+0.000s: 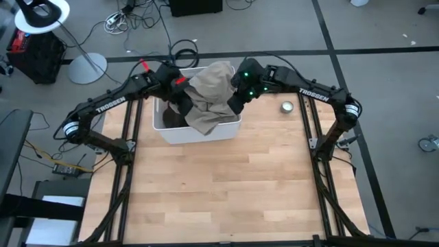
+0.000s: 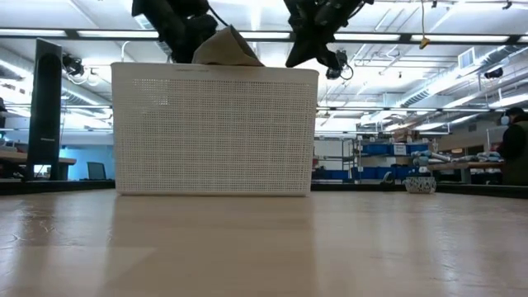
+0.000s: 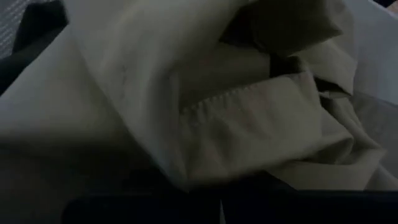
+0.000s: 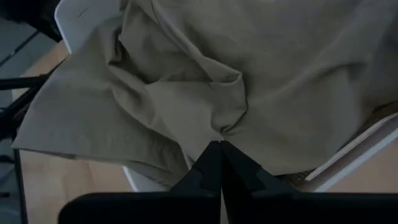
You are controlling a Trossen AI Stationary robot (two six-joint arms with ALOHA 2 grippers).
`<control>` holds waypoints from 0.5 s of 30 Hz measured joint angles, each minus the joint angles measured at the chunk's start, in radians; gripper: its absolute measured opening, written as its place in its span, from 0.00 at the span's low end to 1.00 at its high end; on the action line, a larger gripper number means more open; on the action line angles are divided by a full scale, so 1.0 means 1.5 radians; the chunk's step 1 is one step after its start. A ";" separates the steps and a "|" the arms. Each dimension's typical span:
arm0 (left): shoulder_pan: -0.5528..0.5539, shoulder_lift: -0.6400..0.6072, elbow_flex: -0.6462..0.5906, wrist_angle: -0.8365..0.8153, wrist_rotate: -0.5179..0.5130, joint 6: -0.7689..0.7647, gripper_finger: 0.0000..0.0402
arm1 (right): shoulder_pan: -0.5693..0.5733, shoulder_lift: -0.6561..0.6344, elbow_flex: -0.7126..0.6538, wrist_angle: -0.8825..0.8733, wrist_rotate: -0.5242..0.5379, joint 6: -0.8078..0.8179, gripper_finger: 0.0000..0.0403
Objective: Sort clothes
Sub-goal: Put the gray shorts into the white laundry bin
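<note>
beige garment [image 1: 211, 96] hangs bunched between both grippers over the white bin [image 1: 199, 130], one corner draped past its front wall. only the right wrist view shows the right gripper [image 4: 219, 144] pinching a fold; the left gripper [image 1: 180, 92] is pressed shut at the cloth. "trossen" marks both arms.

crumpled beige tan garment [image 1: 211, 96] draped over the white bin [image 1: 180, 132], one edge overhanging
</note>
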 joint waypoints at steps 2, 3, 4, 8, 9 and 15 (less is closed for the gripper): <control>0.000 -0.015 0.011 -0.021 0.000 -0.002 0.00 | 0.005 0.001 0.000 0.003 0.003 -0.006 0.00; 0.000 -0.023 0.018 -0.028 0.000 -0.002 0.00 | 0.007 0.000 0.000 0.005 0.007 -0.006 0.00; 0.000 -0.030 0.027 -0.034 0.000 -0.002 0.00 | 0.008 0.000 0.000 0.005 0.009 -0.008 0.00; 0.000 -0.058 0.057 -0.092 -0.036 0.008 0.00 | 0.008 0.001 0.000 0.007 0.009 -0.013 0.00; 0.000 -0.067 0.062 -0.096 -0.045 0.011 0.00 | 0.008 0.001 0.000 0.011 0.009 -0.016 0.00; 0.019 -0.118 0.062 -0.187 -0.123 0.013 0.00 | 0.008 0.001 0.001 0.027 0.006 -0.023 0.00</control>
